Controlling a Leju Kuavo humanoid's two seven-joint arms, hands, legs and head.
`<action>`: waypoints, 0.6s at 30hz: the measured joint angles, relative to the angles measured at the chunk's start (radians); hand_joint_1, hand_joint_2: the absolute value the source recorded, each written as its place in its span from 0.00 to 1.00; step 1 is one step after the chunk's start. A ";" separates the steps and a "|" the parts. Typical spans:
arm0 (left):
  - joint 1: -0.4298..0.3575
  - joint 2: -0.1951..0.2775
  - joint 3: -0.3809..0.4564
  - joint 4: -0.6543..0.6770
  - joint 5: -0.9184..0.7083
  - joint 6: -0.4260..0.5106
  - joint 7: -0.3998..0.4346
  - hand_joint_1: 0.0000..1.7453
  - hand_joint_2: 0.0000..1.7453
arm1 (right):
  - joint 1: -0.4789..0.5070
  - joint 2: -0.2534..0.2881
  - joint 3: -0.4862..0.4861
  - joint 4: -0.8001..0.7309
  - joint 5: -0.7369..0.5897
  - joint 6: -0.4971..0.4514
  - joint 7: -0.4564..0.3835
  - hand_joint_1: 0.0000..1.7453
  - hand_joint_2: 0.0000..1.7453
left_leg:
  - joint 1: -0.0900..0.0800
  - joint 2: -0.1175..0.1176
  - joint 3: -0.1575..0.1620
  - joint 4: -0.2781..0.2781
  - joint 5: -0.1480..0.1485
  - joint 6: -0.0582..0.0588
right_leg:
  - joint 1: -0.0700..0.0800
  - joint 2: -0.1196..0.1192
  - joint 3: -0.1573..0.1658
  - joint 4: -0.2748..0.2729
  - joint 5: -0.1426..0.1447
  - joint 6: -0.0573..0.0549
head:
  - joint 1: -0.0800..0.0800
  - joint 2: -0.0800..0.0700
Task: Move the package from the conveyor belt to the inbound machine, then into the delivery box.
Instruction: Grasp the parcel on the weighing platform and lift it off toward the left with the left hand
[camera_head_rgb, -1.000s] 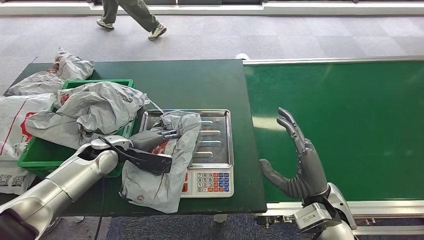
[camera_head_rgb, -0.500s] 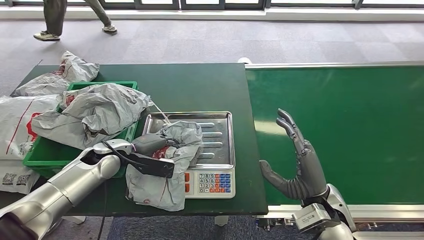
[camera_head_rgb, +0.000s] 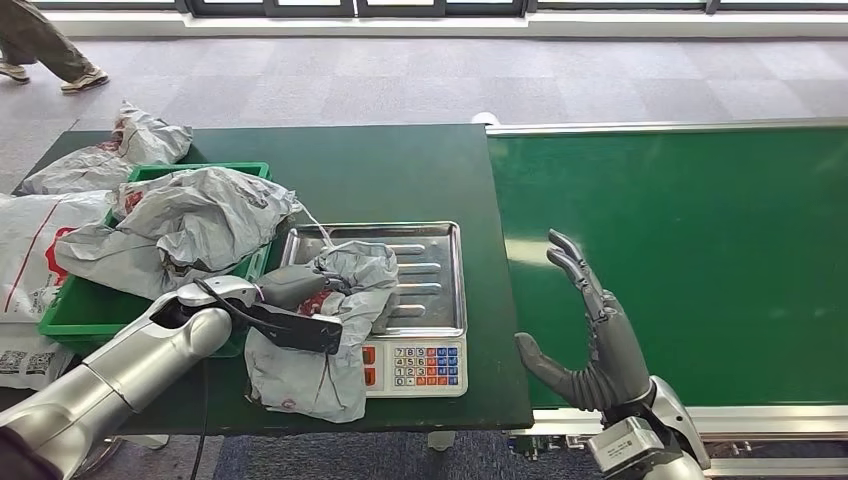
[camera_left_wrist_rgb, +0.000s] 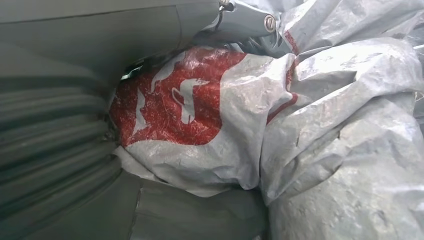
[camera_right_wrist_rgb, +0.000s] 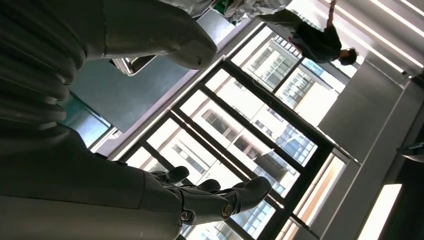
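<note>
Landmark: the scale (camera_head_rgb: 415, 300), steel tray on top and keypad at its near edge, sits on the dark green table (camera_head_rgb: 380, 170).
Package: the crumpled grey package (camera_head_rgb: 330, 330) with a red print lies across the scale's left half, part on the tray, part draped over the near-left corner onto the table.
Left hand: the left hand (camera_head_rgb: 300, 300) is right there at the scale's left edge, fingers closed into the package's folds, so it grips the bag. In the left wrist view the red-printed plastic (camera_left_wrist_rgb: 200, 110) is pressed tight against the hand's grey cover (camera_left_wrist_rgb: 55, 135).
Right hand: the right hand (camera_head_rgb: 590, 335) hovers to the right of the scale, over the near edge of the conveyor belt (camera_head_rgb: 700, 240), fingers spread and pointing up, thumb out toward the scale, holding nothing. The right wrist view shows its fingers (camera_right_wrist_rgb: 220, 197) apart in front of tall windows.
Delivery box: the green delivery box (camera_head_rgb: 75, 305) stands just left of the scale, heaped with other grey bags (camera_head_rgb: 190, 220).
Beyond the box: more bags lie further left of the scale on the table's edge.
Far side: a person's legs (camera_head_rgb: 40, 50) on the grey carpet, well beyond the scale, at far left.
</note>
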 joint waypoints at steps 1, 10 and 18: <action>0.000 0.006 0.002 -0.011 0.003 -0.001 0.007 1.00 1.00 | 0.003 0.000 -0.001 0.000 -0.001 0.001 0.000 0.00 1.00 | 0.000 0.001 -0.001 0.000 0.000 0.000 | 0.000 0.000 -0.001 0.000 0.000 0.000 | 0.000 0.000; 0.002 0.034 0.012 -0.061 0.009 0.008 0.020 1.00 1.00 | 0.016 0.000 -0.005 -0.001 -0.003 0.003 0.000 0.00 1.00 | 0.000 0.001 -0.011 0.000 0.002 -0.001 | 0.000 0.001 -0.012 0.001 0.002 0.000 | 0.000 0.000; -0.082 0.086 0.095 -0.200 0.015 0.001 0.089 1.00 1.00 | 0.062 0.000 -0.025 -0.035 -0.010 0.009 0.000 0.00 1.00 | 0.001 0.001 -0.019 0.001 0.004 -0.001 | 0.001 0.001 -0.020 0.001 0.004 -0.001 | 0.000 0.000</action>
